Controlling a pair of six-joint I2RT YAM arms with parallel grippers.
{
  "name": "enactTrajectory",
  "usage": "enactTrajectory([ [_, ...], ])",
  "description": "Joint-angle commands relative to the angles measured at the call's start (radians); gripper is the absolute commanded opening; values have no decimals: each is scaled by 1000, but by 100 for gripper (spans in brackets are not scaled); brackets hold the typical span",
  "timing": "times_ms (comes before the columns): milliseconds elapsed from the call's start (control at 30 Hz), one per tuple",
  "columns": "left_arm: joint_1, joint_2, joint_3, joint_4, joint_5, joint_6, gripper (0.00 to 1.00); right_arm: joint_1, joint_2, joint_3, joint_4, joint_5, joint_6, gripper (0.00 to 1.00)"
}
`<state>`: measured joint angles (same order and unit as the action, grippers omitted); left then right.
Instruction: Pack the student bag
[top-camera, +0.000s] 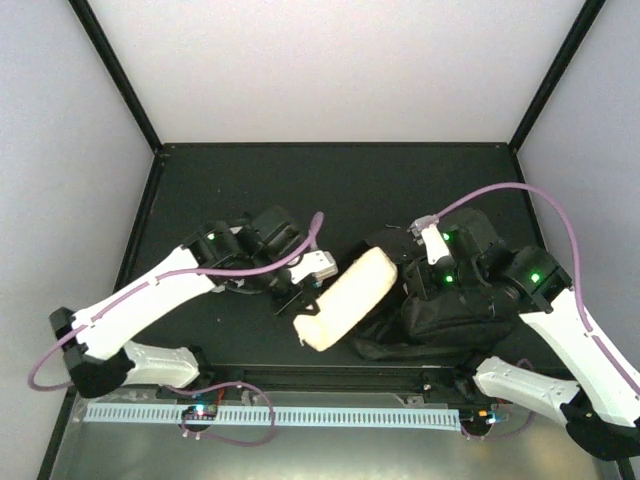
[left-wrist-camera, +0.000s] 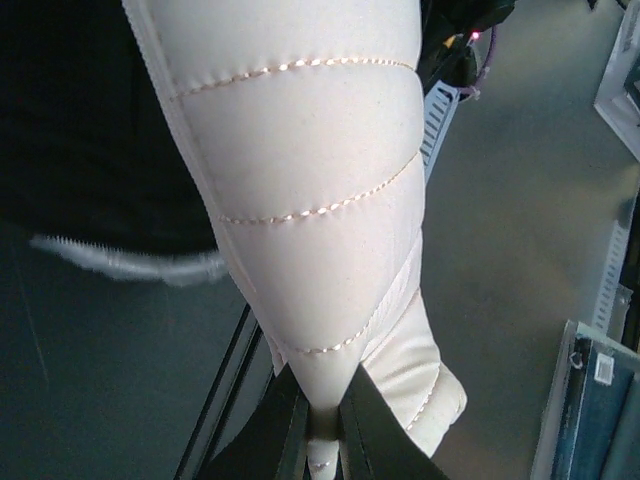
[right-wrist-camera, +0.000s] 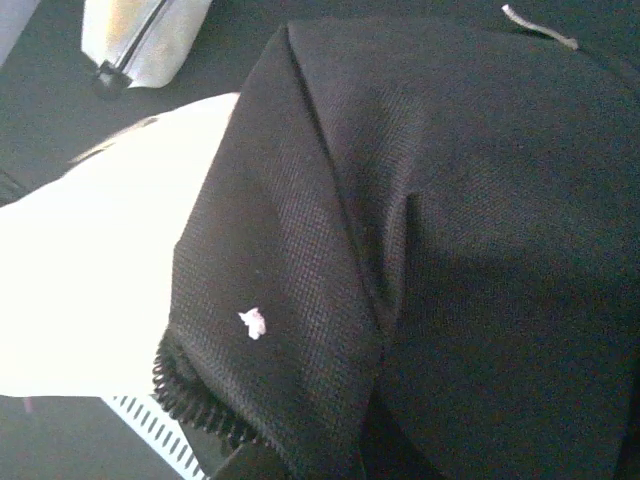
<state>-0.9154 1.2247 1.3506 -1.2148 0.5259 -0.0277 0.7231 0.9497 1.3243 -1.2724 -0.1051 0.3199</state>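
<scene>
Two arms work a dark table (top-camera: 250, 190).

Top view: L gripper (top-camera: 303, 293) pinched shut on a cream quilted pouch (top-camera: 345, 298), angled diagonally w/ its far end against the bag (top-camera: 450, 322). Bag slumped front-right, R gripper (top-camera: 420, 285) down on it.

L wrist: fingers (left-wrist-camera: 275, 445) nip the pouch's edge; bag dark at upper left.

R wrist: bag fabric fills the view, bunched toward cam, zip teeth (right-wrist-camera: 185, 400) bottom left. R gripper clamped on that fabric. Small whitish zip case (right-wrist-camera: 140, 30) top left.
</scene>
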Motion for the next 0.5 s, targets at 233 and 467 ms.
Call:
enactTrajectory([
  [233, -89, 277, 194, -118, -129, 54, 2, 1, -36, -17, 128, -109, -13, 3],
  [467, -92, 331, 244, -72, -143, 45, 2, 1, -38, -21, 147, -143, -23, 3],
])
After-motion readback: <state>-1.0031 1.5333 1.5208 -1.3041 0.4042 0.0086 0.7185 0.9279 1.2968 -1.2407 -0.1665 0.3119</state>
